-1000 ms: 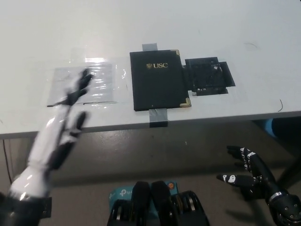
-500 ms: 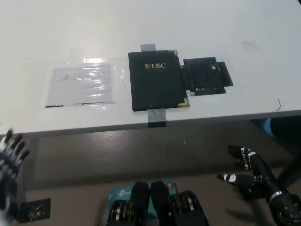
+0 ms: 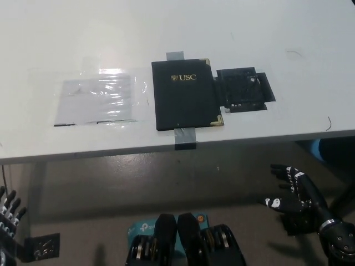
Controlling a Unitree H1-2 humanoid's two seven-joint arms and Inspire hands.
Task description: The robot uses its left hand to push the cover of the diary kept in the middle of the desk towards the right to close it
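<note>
The diary lies closed, flat near the middle of the white counter, close to its front edge; black cover w/ gold "USC" lettering and gold corner pieces facing up. Grey tape strips show at its top and bottom edges. Just right of the diary, touching it, sits a black patch taped to the counter. To the diary's left, a clear plastic sheet lies flat, apart from it. Left hand is at the lower-left corner, below counter level, only fingertips in view, spread open. Right hand hangs low at bottom right, fingers spread, holding nothing.
</note>
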